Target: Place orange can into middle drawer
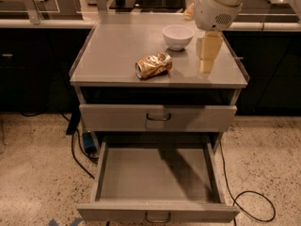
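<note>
The can (153, 65) lies on its side near the middle of the grey cabinet top (117, 46), slightly toward the front edge, with nothing gripping it. Behind it and to the right stands a white bowl (178, 36), apart from the can. The gripper (207, 66) hangs pointing down at the upper right of the frame, over the right side of the top, just right of the bowl (it is wide open). Below a shut drawer (117, 117), the open drawer (141, 173) juts toward the bottom of the frame, its grey floor bare.
</note>
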`<state>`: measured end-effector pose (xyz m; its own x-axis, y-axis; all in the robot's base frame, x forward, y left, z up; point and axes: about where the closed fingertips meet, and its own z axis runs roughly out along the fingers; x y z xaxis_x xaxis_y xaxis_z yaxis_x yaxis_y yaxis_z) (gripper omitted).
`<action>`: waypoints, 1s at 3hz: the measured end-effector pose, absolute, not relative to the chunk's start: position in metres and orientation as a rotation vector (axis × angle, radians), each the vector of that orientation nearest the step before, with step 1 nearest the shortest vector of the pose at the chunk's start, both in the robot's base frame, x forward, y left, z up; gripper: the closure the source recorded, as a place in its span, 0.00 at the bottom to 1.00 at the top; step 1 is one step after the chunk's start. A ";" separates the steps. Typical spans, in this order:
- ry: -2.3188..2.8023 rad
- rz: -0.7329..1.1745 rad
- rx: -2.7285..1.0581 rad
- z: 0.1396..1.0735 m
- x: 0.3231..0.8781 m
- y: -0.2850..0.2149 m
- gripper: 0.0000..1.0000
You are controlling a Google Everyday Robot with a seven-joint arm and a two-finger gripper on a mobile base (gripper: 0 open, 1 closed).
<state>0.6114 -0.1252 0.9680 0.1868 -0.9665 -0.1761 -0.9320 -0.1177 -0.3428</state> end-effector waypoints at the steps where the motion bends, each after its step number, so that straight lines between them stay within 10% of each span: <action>1: 1.649 -0.094 -2.181 0.966 0.642 -0.085 0.00; 3: 1.569 -0.045 -2.245 0.930 0.671 -0.033 0.00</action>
<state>0.6709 -0.0325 0.9297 0.3697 -0.9077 -0.1988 -0.8949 -0.2903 -0.3390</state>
